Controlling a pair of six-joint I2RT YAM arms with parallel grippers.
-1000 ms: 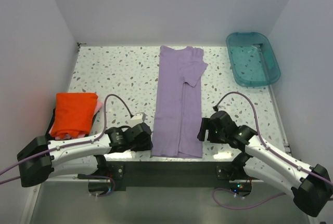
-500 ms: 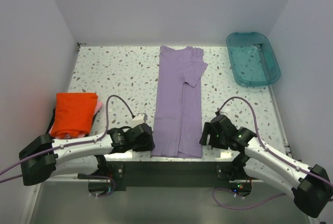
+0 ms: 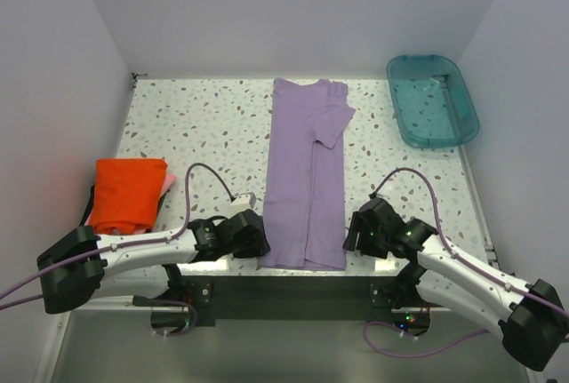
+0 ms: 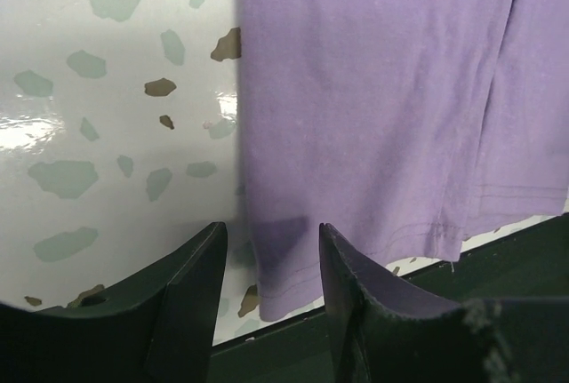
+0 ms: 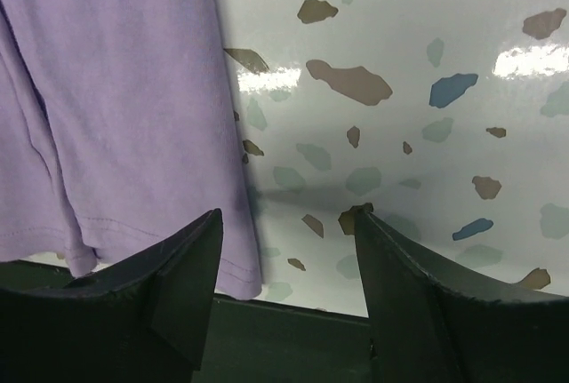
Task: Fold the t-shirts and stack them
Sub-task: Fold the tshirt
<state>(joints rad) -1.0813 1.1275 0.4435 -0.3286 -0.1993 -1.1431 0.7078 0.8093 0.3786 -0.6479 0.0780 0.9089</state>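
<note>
The lavender t-shirt (image 3: 305,170) lies folded into a long strip down the middle of the table, its hem at the near edge. My left gripper (image 3: 255,239) is open at the hem's left corner, and that corner (image 4: 276,267) lies between the jaws of the left gripper (image 4: 271,230). My right gripper (image 3: 354,239) is open at the hem's right corner. In the right wrist view the lavender shirt (image 5: 124,90) has its corner just inside the left jaw of the right gripper (image 5: 286,214). The folded orange-red t-shirt (image 3: 127,192) lies on a pink one (image 3: 168,182) and a dark one (image 3: 88,210) at the left.
A teal plastic tub (image 3: 433,99) stands at the back right. The table's dark near edge (image 4: 293,334) runs just below the hem, under both grippers. White walls close in the left, back and right sides.
The right gripper has moved toward the near edge, and both grippers are closer to the lavender shirt's hem corners. The shirts have not moved.
</note>
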